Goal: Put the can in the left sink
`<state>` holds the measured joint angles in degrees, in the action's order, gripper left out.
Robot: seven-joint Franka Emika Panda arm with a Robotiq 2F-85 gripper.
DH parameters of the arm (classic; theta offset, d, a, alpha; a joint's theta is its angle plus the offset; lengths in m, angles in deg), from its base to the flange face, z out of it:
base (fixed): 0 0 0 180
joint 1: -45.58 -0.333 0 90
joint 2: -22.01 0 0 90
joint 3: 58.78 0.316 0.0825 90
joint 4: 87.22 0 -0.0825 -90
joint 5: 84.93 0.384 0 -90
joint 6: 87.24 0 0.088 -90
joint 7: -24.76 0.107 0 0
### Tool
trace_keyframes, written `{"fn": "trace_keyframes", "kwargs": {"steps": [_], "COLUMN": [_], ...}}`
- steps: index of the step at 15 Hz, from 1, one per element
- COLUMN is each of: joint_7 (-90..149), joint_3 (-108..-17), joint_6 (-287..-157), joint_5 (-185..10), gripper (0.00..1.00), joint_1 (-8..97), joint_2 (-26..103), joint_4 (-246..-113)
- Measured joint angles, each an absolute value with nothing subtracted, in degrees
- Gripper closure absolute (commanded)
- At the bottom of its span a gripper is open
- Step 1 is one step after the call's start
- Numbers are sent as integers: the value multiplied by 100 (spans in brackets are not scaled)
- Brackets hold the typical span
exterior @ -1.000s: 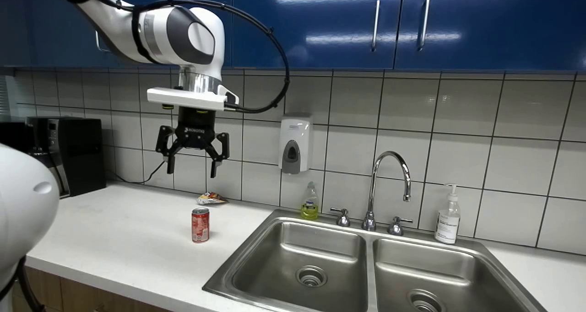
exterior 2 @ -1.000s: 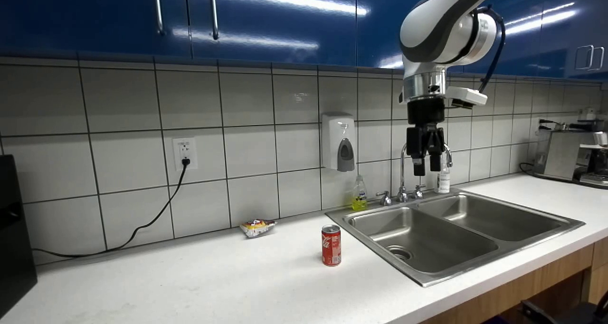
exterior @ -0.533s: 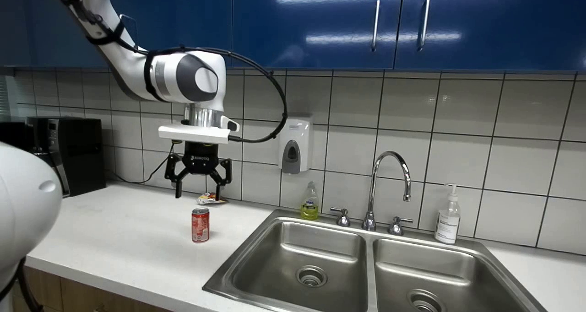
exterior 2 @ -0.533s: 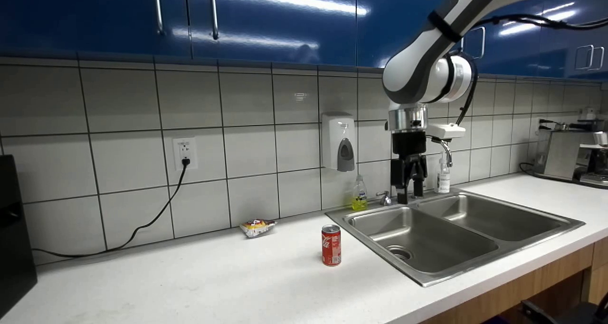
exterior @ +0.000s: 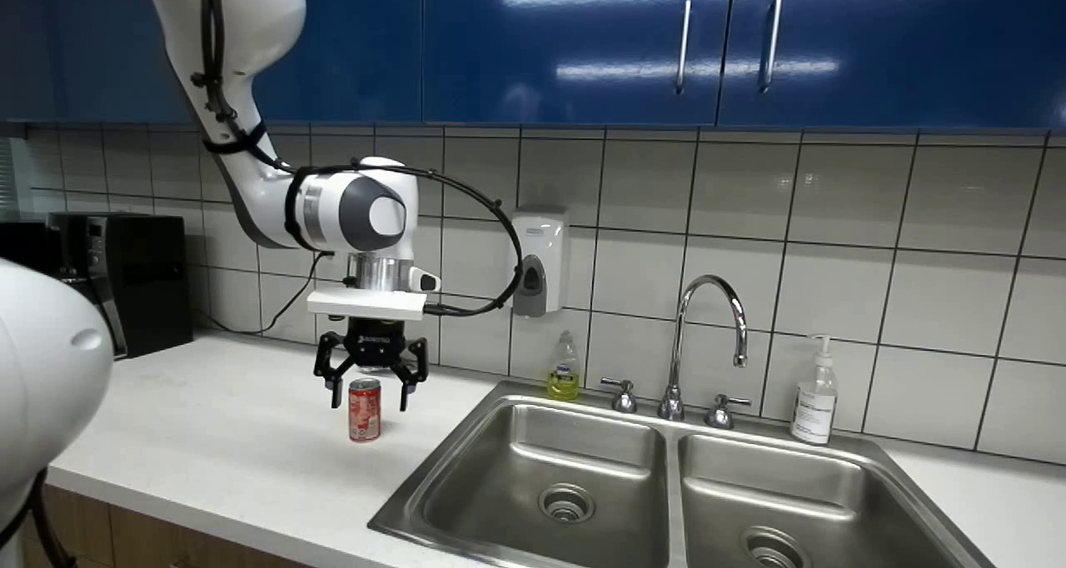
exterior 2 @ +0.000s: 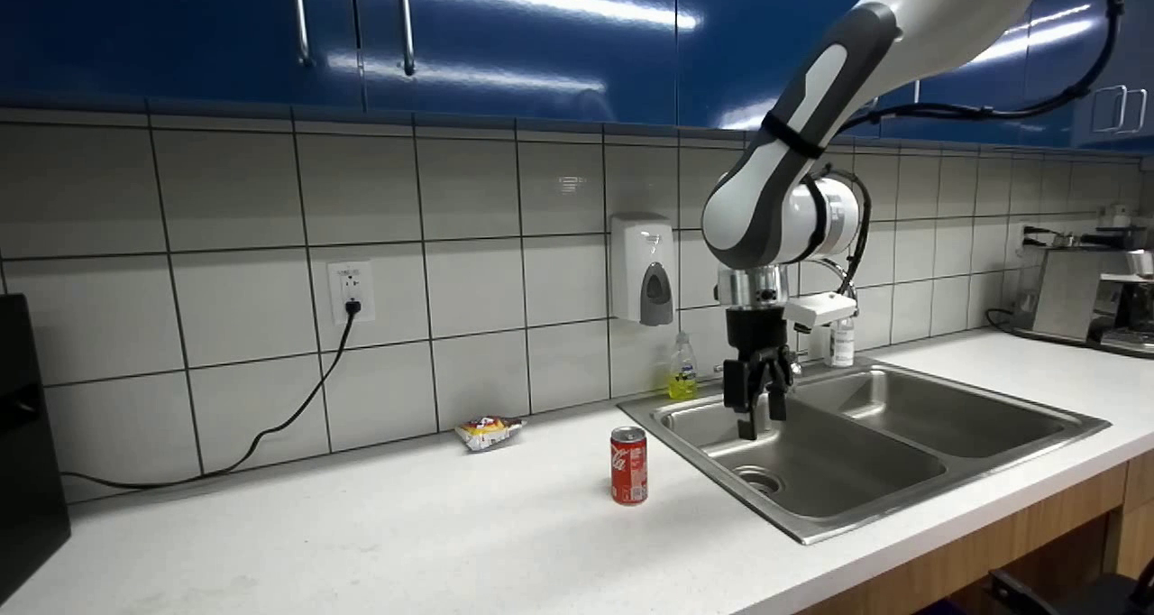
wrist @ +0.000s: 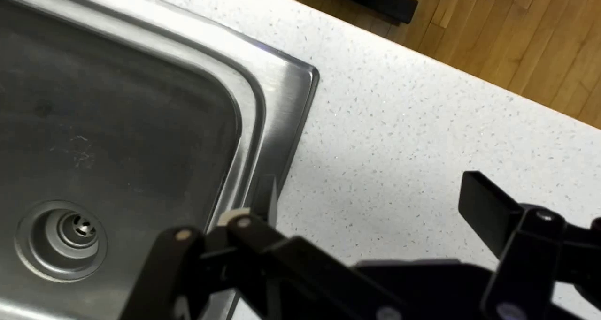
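The red can [exterior: 364, 414] stands upright on the white counter, left of the left sink [exterior: 491, 501]. It also stands there in an exterior view [exterior 2: 629, 466], beside the left basin [exterior 2: 838, 471]. My gripper [exterior: 371, 400] is open and empty, with its fingers pointing down. In that view its fingertips show to either side of the can's upper part. In an exterior view the gripper [exterior 2: 762, 421] appears right of the can, apart from it. In the wrist view, bare counter and the left basin [wrist: 150, 170] show beyond the open gripper [wrist: 368, 188]; the can is out of view.
A snack bag [exterior 2: 489, 432] lies near the tiled wall. A yellow soap bottle [exterior: 564, 368], a faucet [exterior: 679, 343] and a white pump bottle [exterior: 814, 401] stand behind the sinks. The right-hand basin [exterior: 799, 501] adjoins the left. A black appliance [exterior: 141, 285] stands at the back.
The arm has lowered the open gripper a long way toward the counter. It shifts slightly right in one exterior picture and left in another. The can has not moved.
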<state>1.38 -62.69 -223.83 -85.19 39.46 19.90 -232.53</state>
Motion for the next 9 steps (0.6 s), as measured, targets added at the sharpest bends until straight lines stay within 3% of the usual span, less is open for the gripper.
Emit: {"fn": "trace_keyframes", "kwargs": {"steps": [9], "joint_7": [129], "joint_3": [-5701], "joint_6": [-22521], "joint_5": [-8451], "gripper": [0], "joint_1": [3947], "joint_2": [3039], "joint_4": [-22477]}}
